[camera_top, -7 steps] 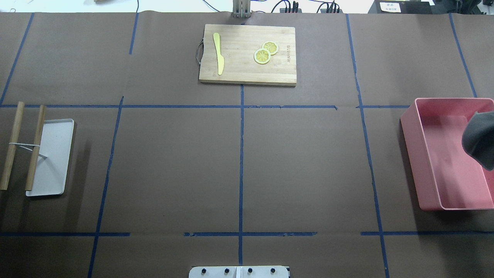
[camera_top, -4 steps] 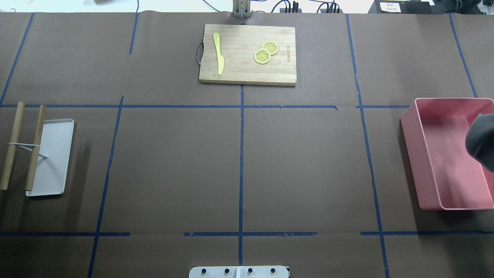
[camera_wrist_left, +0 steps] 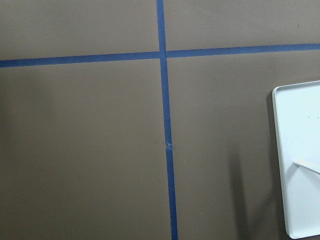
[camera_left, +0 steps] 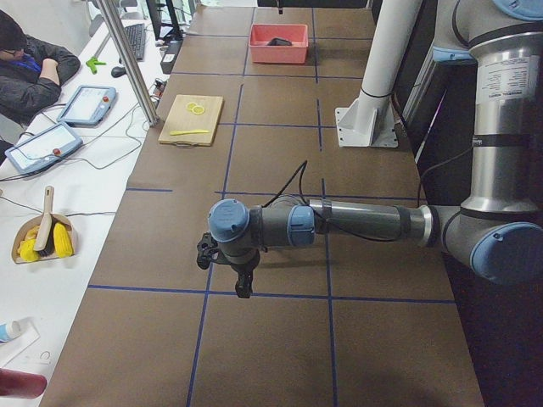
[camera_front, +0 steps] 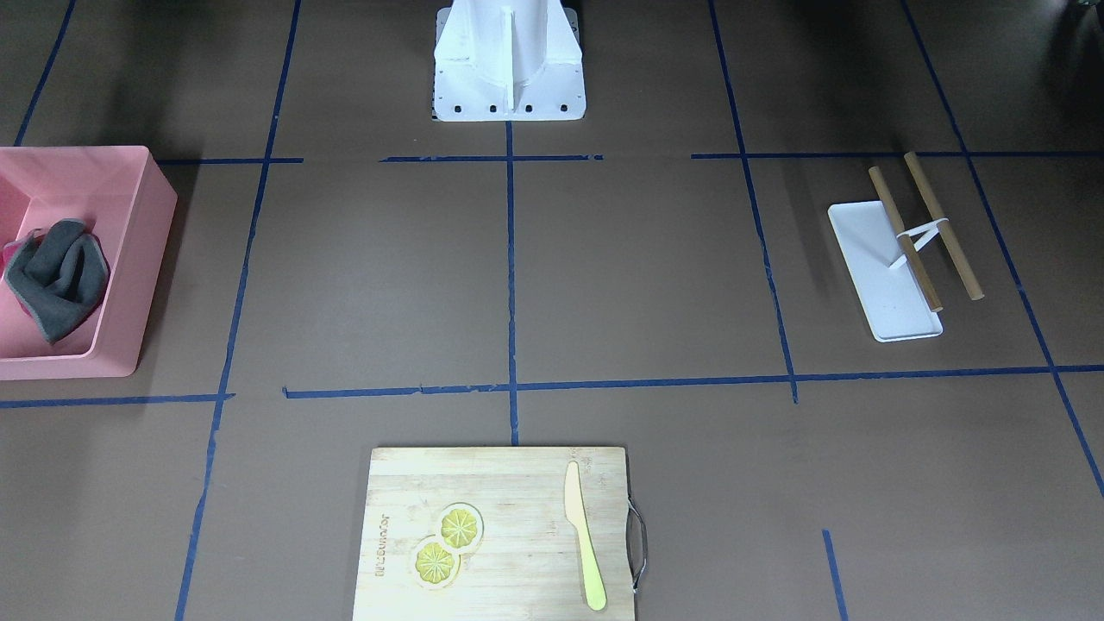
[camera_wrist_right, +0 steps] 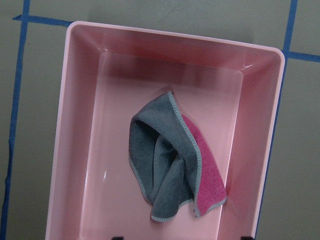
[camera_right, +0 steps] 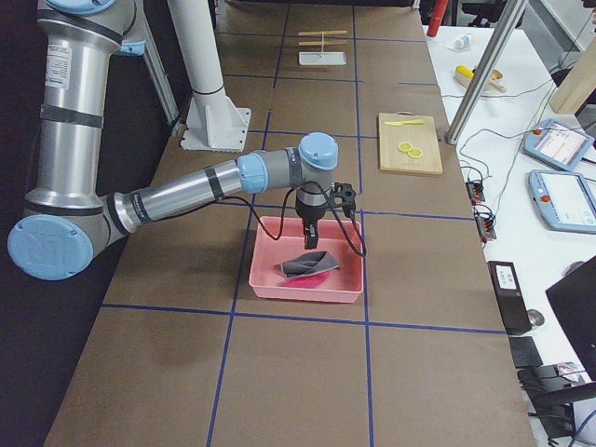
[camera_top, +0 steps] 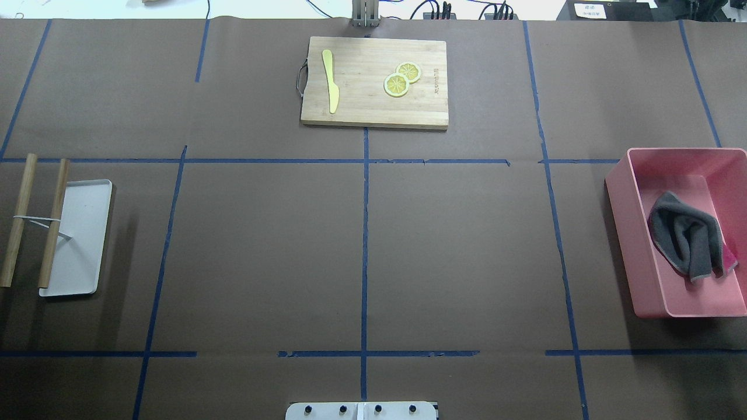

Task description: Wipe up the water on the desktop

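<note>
R gripper (camera_right: 310,244) over cloth (camera_wrist_right: 165,165), above desktop (camera_top: 467,245).

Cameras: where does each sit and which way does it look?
Front-facing: across the table, faces the robot's base; no arms.
Overhead: behind the robot, looks down on the desktop; base edge shows.
Exterior left: table's end, looking along; left hand near.
Exterior right: opposite end; right hand above pink bin.
Left wrist: down at white tray; no hand.
Right wrist: down at cloth in the bin.
Front-facing and overhead share the cutting board.
</note>
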Robot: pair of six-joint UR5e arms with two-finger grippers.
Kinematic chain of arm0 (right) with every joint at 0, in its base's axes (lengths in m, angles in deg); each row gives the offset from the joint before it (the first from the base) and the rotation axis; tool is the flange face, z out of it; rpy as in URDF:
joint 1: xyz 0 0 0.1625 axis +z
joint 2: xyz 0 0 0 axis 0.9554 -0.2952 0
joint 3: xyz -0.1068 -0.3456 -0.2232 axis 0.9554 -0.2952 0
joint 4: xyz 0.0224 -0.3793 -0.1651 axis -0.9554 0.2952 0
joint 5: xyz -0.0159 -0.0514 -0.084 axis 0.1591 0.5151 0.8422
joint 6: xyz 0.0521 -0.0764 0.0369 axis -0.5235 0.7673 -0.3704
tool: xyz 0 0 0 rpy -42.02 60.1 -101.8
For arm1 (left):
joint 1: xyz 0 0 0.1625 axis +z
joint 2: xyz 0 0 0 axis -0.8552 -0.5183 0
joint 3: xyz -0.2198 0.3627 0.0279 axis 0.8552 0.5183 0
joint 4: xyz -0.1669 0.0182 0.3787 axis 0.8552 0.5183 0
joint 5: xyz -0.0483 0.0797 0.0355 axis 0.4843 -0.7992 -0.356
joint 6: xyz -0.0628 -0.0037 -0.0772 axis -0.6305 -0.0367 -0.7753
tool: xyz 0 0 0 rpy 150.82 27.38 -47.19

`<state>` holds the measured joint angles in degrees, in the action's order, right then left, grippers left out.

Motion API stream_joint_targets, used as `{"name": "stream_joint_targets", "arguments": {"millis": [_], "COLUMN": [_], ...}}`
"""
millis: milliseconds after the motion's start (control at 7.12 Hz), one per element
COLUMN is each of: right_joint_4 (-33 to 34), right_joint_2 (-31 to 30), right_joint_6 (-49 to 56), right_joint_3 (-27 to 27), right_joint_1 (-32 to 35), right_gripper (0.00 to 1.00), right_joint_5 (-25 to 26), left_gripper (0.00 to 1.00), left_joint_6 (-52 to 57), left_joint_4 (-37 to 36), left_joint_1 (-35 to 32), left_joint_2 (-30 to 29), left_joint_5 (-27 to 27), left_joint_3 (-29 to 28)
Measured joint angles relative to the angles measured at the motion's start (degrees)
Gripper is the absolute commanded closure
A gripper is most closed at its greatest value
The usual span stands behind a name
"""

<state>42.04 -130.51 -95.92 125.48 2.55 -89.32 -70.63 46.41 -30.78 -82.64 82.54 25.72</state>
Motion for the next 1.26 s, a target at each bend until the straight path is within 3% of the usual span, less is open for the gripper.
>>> {"name": "stream_joint_targets", "arguments": {"millis": [702, 983, 1264], "right_joint_4": [0.0, -1.8, -9.5], "right_joint_2": [0.0, 0.0, -0.5], "right_joint_6": [3.4, 13.4, 17.0], "right_joint_3": [-2.6, -9.3, -17.0], "right_joint_1": [3.9, 10.9, 15.8], "right_gripper": [0.00, 0.00, 0.00], "right_joint_5": [-0.8, -3.8, -4.6], "left_gripper": [0.00, 0.00, 0.00], "left_joint_6": [-0.1, -0.1, -0.1], "left_joint_4": [0.0, 0.0, 0.0], "left_joint_1": [0.0, 0.0, 0.1], "left_joint_2": [-0.2, -0.3, -0.4], "left_joint_5": [-0.2, -0.3, -0.4], "left_joint_3": [0.0, -0.1, -0.2]}}
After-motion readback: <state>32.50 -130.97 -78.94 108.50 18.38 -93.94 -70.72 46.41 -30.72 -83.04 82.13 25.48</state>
